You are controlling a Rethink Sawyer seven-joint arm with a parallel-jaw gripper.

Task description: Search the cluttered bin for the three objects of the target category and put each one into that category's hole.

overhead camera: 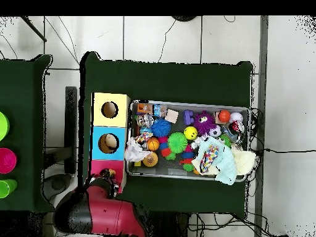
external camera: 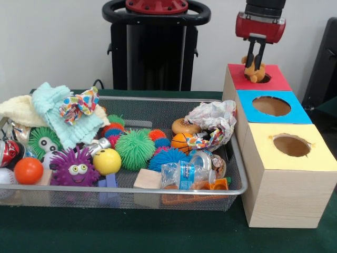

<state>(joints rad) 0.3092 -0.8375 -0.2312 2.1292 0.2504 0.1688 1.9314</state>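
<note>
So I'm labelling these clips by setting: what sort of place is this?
Probably a robotics lab, set up for a sorting test: a green-covered table on a tiled floor with cables, a wire bin of toys, three painted wooden boxes with holes, and the end effector over the red box.

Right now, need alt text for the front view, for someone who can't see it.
The gripper holds a small orange plush toy between its fingers at the hole of the red box, which stands behind a blue box and a yellow box. To their left, a wire mesh bin holds spiky balls, cloths and a plastic bottle.
</note>
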